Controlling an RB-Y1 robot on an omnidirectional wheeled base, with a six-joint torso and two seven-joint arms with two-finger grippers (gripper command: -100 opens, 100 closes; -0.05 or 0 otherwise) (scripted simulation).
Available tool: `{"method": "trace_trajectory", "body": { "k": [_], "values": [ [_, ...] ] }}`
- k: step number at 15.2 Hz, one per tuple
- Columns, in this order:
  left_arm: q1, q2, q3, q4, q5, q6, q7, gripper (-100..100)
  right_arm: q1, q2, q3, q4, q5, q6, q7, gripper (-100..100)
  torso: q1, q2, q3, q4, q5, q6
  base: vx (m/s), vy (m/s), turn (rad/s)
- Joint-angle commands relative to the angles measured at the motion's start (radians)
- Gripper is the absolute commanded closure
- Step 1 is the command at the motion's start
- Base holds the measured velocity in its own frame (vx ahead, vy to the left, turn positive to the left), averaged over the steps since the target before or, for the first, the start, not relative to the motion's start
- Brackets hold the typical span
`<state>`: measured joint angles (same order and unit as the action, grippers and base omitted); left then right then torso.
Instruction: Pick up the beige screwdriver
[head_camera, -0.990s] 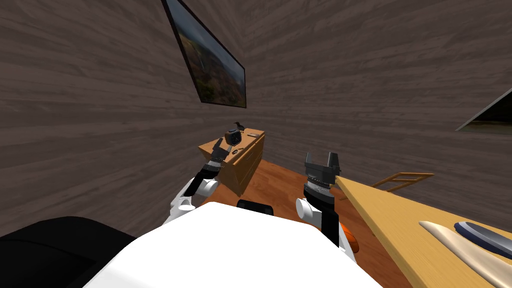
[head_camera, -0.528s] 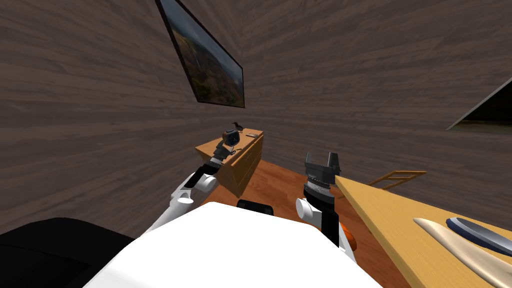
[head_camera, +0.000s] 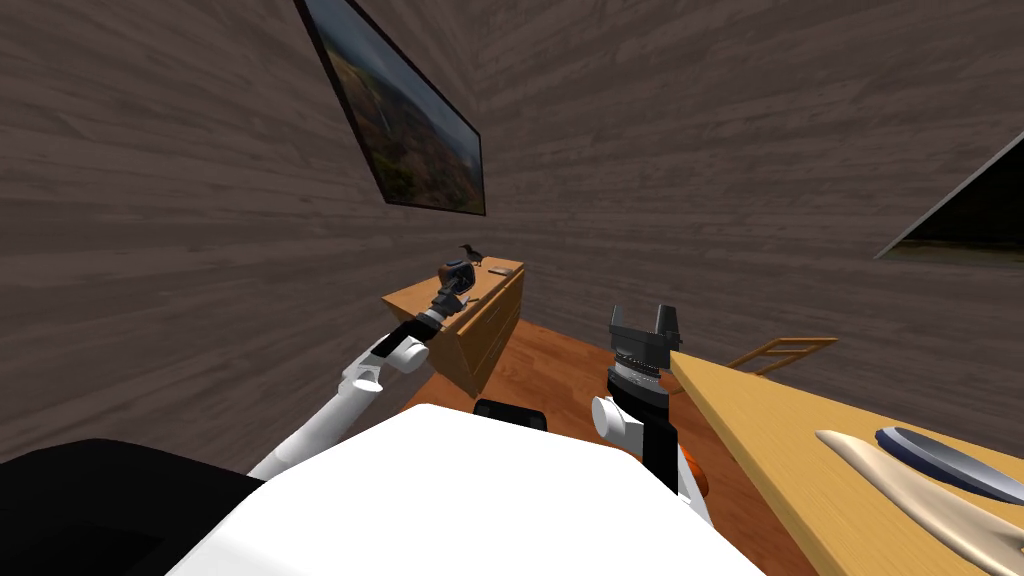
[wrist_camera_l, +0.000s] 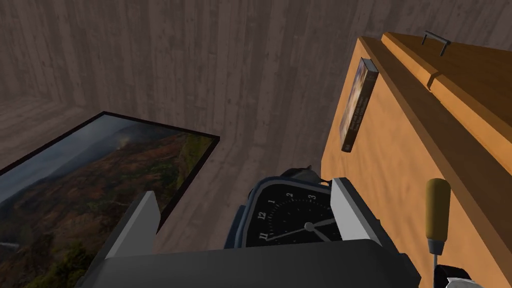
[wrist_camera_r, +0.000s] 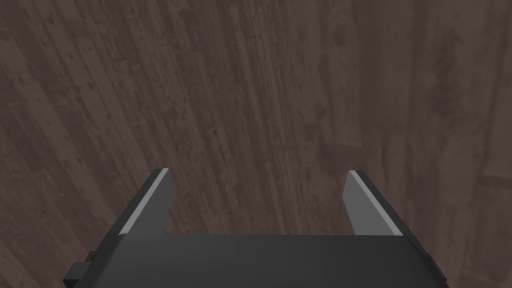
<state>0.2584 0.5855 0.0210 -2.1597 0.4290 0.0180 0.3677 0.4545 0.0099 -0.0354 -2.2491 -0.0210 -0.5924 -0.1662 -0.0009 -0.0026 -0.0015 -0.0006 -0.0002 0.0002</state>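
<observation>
The screwdriver (wrist_camera_l: 437, 210) has a tan handle and a thin metal shaft. It lies on the top of the wooden dresser (wrist_camera_l: 395, 150), just outside one finger (wrist_camera_l: 350, 215) of my left gripper (wrist_camera_l: 245, 190). That gripper is open and holds nothing. A dark clock (wrist_camera_l: 292, 220) stands on the dresser, partly between the fingers. In the head view my left arm reaches out to the dresser (head_camera: 455, 310), with the left gripper (head_camera: 455, 274) over its top. My right gripper (head_camera: 645, 315) is raised in front of my chest, open and empty.
A thin book (wrist_camera_l: 357, 105) lies farther along the dresser top. A small black bird figure (head_camera: 470, 252) stands at its back. A framed landscape (head_camera: 400, 115) hangs on the wall. A wooden table (head_camera: 790, 440) with long objects is close on my right.
My left arm has stretched farther out, carrying its gripper from the dresser's near edge to over its top by the clock. The head view has shifted slightly. The right arm stayed still.
</observation>
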Motion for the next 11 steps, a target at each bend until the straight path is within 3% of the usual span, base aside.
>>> {"method": "trace_trajectory", "body": {
  "k": [1, 2, 5, 6, 8, 9, 11],
  "values": [
    [-0.009, 0.013, -0.002, 0.007, 0.017, 0.039, 0.007, -100, 0.0, 0.0, 0.0, 0.0, 0.0, 0.0, 0.0, 0, 0.0, 0.0, 0.0, 0.0, 0.0, 0.0, 0.023, -0.009, -0.015],
    [-0.033, 0.058, 0.0, 0.025, 0.06, 0.067, 0.029, -100, 0.0, 0.0, 0.0, 0.0, 0.0, 0.0, 0.0, 0, 0.0, 0.0, 0.0, 0.0, 0.0, 0.0, 0.03, -0.014, -0.048],
    [-0.033, 0.058, 0.0, 0.025, 0.068, 0.1, 0.029, -100, 0.0, 0.0, 0.0, 0.0, 0.0, 0.0, 0.0, 0, 0.0, 0.0, 0.0, 0.0, 0.0, 0.0, 0.022, -0.011, -0.02],
    [-0.058, 0.104, 0.002, 0.043, 0.114, 0.134, 0.052, -100, 0.0, 0.0, 0.0, 0.0, 0.0, 0.0, 0.0, 0, 0.0, 0.001, 0.0, 0.0, 0.0, 0.0, 0.02, -0.015, -0.033],
    [-0.058, 0.104, 0.002, 0.043, 0.119, 0.162, 0.052, -100, 0.0, 0.0, 0.0, 0.0, 0.0, 0.0, 0.0, 0, 0.0, 0.0, 0.0, 0.0, 0.0, 0.0, 0.024, -0.014, -0.038],
    [-0.082, 0.149, 0.003, 0.061, 0.162, 0.189, 0.076, -100, 0.0, 0.0, 0.0, 0.0, 0.0, 0.0, 0.0, 0, 0.0, 0.001, 0.0, 0.0, 0.0, 0.0, 0.029, -0.012, -0.046],
    [-0.082, 0.15, 0.003, 0.061, 0.172, 0.225, 0.076, -100, 0.0, 0.0, 0.0, 0.0, 0.0, 0.0, 0.0, 0, 0.0, 0.0, 0.0, 0.0, 0.0, 0.0, 0.032, -0.01, -0.033]
  ]
}}
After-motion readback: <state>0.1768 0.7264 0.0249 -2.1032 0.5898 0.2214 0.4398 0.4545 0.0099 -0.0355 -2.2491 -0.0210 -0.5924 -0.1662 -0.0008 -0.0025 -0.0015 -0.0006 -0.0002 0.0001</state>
